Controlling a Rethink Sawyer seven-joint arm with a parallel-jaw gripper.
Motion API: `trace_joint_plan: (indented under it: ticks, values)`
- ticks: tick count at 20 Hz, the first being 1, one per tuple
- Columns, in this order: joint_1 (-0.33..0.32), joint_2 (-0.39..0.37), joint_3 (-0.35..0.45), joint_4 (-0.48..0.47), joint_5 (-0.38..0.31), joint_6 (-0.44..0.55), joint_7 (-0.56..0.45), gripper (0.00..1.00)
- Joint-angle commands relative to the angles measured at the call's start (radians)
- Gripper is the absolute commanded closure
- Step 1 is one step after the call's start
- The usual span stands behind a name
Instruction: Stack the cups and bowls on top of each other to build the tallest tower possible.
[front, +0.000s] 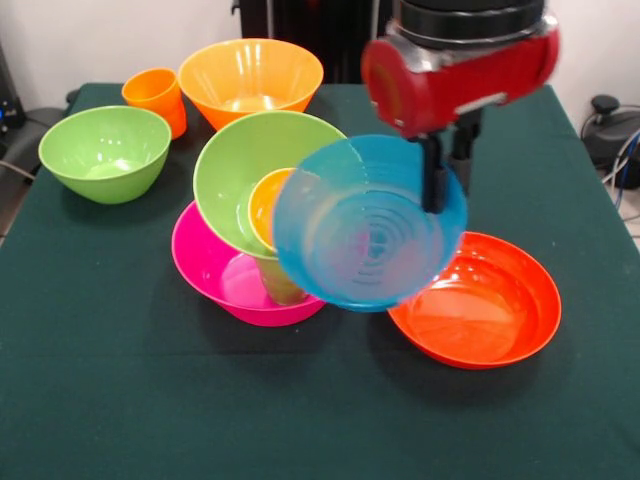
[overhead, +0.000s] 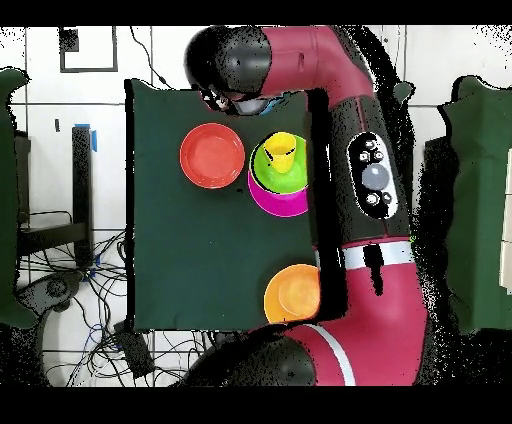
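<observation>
My gripper is shut on the rim of the translucent blue bowl and holds it in the air, tipped on its side with its inside facing the front camera. It hangs just right of the tower and overlaps it. The tower's base is the big pink bowl. A light green bowl leans tilted in it, with a yellow cup inside. A greenish cup stands in the pink bowl underneath. In the overhead view the arm's head hides the gripper.
A red-orange bowl sits right of the tower, partly hidden behind the blue bowl in the front view. An orange bowl and an orange cup stand at the back. A second light green bowl is at the left.
</observation>
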Motion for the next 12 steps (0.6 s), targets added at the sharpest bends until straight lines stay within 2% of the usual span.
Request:
trace_joint_plan:
  ticks: [1, 12]
  values:
    - [-0.04, -0.031, -0.02, 0.1, -0.081, 0.042, -0.319, 1.0]
    - [-0.042, -0.036, -0.029, 0.108, -0.116, 0.08, -0.326, 1.0]
